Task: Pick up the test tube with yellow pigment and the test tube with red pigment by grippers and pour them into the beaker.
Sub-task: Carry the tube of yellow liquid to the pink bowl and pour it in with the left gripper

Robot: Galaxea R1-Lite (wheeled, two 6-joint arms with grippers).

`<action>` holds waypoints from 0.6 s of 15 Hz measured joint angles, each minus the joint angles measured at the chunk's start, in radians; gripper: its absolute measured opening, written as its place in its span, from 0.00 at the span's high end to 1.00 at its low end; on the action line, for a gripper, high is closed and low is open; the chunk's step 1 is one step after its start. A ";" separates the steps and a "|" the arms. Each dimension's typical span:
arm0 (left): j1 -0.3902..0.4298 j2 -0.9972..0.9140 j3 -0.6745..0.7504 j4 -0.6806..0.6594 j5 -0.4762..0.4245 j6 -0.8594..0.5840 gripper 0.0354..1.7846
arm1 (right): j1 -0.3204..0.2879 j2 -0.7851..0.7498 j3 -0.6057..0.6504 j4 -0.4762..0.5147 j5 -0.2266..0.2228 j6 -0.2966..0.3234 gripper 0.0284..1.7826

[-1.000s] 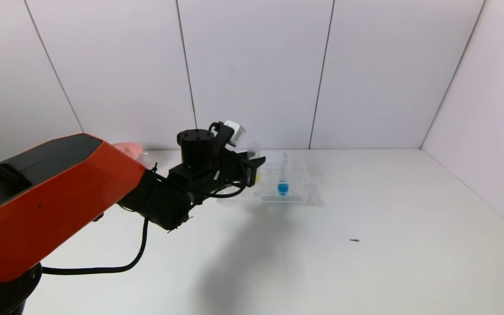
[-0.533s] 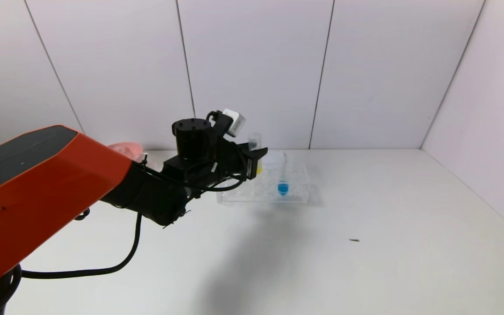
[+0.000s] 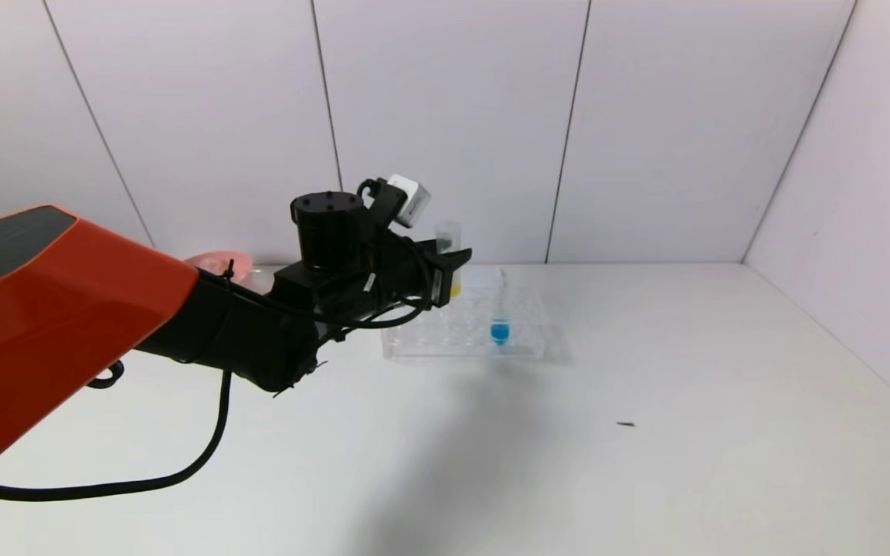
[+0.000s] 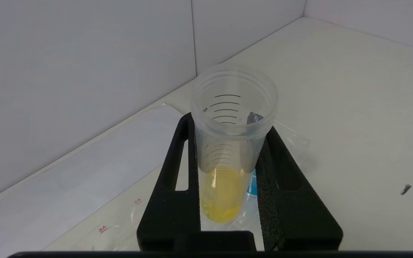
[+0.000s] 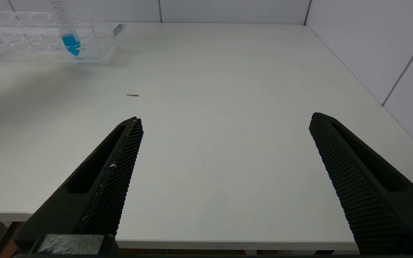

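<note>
The test tube with yellow pigment (image 4: 224, 154) stands upright between the black jaws of my left gripper (image 4: 229, 123), which is shut on it below the rim. In the head view, my left gripper (image 3: 451, 261) holds the tube (image 3: 449, 232) lifted over the left end of the clear rack (image 3: 445, 347), the yellow liquid (image 3: 455, 293) just above it. My right gripper (image 5: 225, 118) hangs open and empty over the table's front edge, outside the head view. The test tube with red pigment is not in view. The left arm hides the beaker.
A tube of blue liquid (image 3: 500, 331) stands in the rack's right half and also shows as the blue tube (image 5: 71, 41) in the right wrist view. A pink bowl (image 3: 217, 261) peeks out behind the left arm. A small dark speck (image 3: 626, 424) lies on the white table.
My left gripper has risen with the yellow tube, lifting it up out of the rack. The blue tube and rack have stayed put.
</note>
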 joint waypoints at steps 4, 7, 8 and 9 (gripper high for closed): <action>0.021 -0.069 0.007 0.068 0.001 0.010 0.76 | 0.000 0.000 0.000 0.000 0.000 0.000 0.05; 0.043 -0.116 0.020 0.092 0.001 0.010 0.76 | 0.000 0.000 0.000 0.000 0.000 0.000 0.05; 0.052 -0.130 0.022 0.105 0.001 0.010 0.76 | 0.000 0.000 0.000 0.000 0.000 0.000 0.05; 0.064 -0.144 0.023 0.115 0.001 0.010 0.76 | 0.000 0.000 0.000 0.000 0.000 0.000 0.05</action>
